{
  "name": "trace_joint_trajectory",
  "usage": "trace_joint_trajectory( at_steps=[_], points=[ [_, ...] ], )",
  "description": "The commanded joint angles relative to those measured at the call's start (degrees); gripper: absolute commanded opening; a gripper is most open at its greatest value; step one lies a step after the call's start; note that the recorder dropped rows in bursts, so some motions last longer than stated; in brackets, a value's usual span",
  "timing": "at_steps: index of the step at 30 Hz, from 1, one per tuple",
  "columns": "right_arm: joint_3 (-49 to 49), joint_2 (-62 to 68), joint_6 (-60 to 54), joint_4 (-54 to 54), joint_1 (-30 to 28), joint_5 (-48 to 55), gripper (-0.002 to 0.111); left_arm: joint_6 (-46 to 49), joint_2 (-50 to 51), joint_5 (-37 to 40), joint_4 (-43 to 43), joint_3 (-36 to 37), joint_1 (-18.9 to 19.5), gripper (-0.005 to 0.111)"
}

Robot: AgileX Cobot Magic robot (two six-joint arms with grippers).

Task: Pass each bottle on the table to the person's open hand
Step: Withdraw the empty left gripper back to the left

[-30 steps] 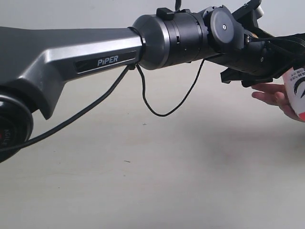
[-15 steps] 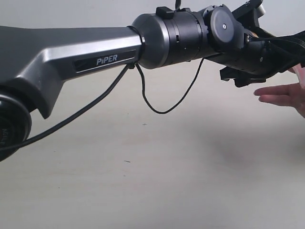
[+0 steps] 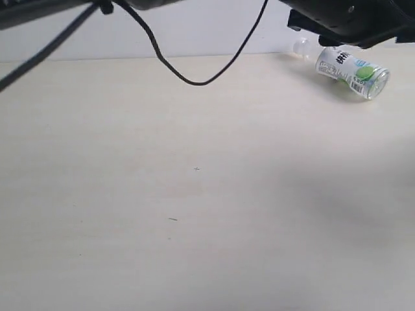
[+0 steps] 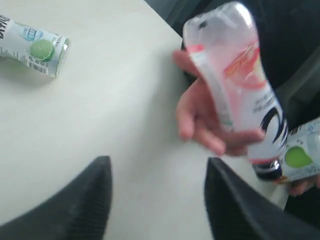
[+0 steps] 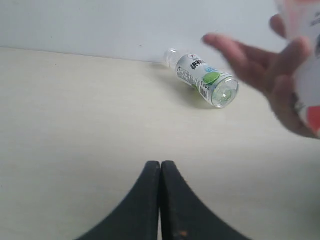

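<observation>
A white-capped bottle with a green lime label point(image 3: 350, 71) lies on its side at the back right of the table point(image 3: 194, 194); both wrist views show it too point(image 4: 32, 42) point(image 5: 202, 77). The person's open hand point(image 4: 210, 120) holds the pink peach bottle point(image 4: 240, 85), black cap down, and a second lime-label bottle point(image 4: 300, 157) shows in the other hand. My left gripper point(image 4: 157, 170) is open above bare table, a little short of that hand, with nothing between its fingers. My right gripper point(image 5: 160, 165) is shut and empty, low over the table, facing the lying bottle and the hand point(image 5: 265, 65).
The left arm's black wrist point(image 3: 350, 19) crosses the top right of the exterior view, just above the lying bottle. Its black cable point(image 3: 194, 78) hangs in a loop over the back of the table. A pale wall stands behind the table's far edge.
The left arm has risen and swung away, uncovering the table and the lime bottle. The peach bottle has passed into the person's hand, which has left the exterior view.
</observation>
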Motion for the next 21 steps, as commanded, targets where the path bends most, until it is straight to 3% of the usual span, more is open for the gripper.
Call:
trace_joint_trajectory(
  at_steps=[1,2,6,9,15,21],
  points=[
    [0.1,-0.3,-0.2,-0.2,-0.2,-0.2,0.000,0.3,-3.4,10.4,6.1,-0.4,0.3,0.012],
    [0.1,-0.3,-0.2,-0.2,-0.2,-0.2,0.000,0.3,-3.9,12.7,6.8,-0.4,0.3,0.002],
    [0.1,-0.3,-0.2,-0.2,-0.2,-0.2,0.000,3.0,-6.8,15.7,8.4,2.9,0.3,0.000],
    [0.1,-0.3,-0.2,-0.2,-0.2,-0.2,0.000,6.2,-10.9,11.8,8.4,10.5,0.2,0.000],
    [0.1,-0.3,-0.2,-0.2,-0.2,-0.2,0.000,11.1,-23.7,-9.2,8.4,36.4,0.2,0.000],
    [0.1,-0.3,-0.2,-0.2,-0.2,-0.2,0.000,11.1,-39.1,-38.4,8.4,68.4,0.2,0.000]
  ],
)
